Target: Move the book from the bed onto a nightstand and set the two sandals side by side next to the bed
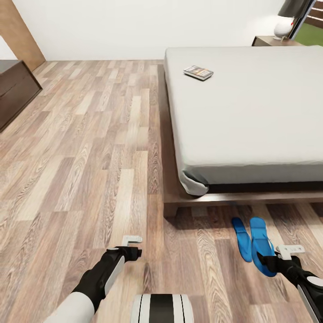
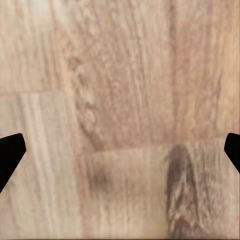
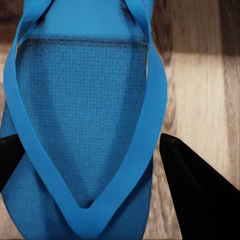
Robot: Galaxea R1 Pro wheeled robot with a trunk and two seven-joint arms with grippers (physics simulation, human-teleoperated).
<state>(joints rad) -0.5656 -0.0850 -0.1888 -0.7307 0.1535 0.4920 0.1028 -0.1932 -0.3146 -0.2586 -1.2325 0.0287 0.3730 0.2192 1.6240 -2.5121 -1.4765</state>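
Right gripper (image 1: 269, 261) sits low over the floor by the foot edge of the bed (image 1: 251, 116), jaws closed in on either side of the nearer sandal (image 3: 85, 125) — wrist view has the blue sole and V-strap between the two black fingers, both against its sides, so it's clamped. The other sandal (image 1: 241, 237) lies just beside it on the planks, nearly parallel, both near the bed frame's corner. Left gripper (image 1: 131, 244) hangs over bare wood floor (image 1: 80, 148), fingers wide apart at the edges of its wrist view, holding nothing. The book (image 1: 198, 72) is on the mattress toward the head end, near the left edge; a nightstand (image 1: 269, 41) shows at the far corner w/ a lamp (image 1: 289, 18) on it. Risks from here, as a guess: the sandals already look roughly paired, so a lift could drag or twist this one out of line, or nudge its neighbour, undoing the side-by-side. The flat sole gives little to pinch — fingers may scrape planks or catch only the strap, which could slip. Also the book is well apart from both arms, so the base must move & could clip the frame.
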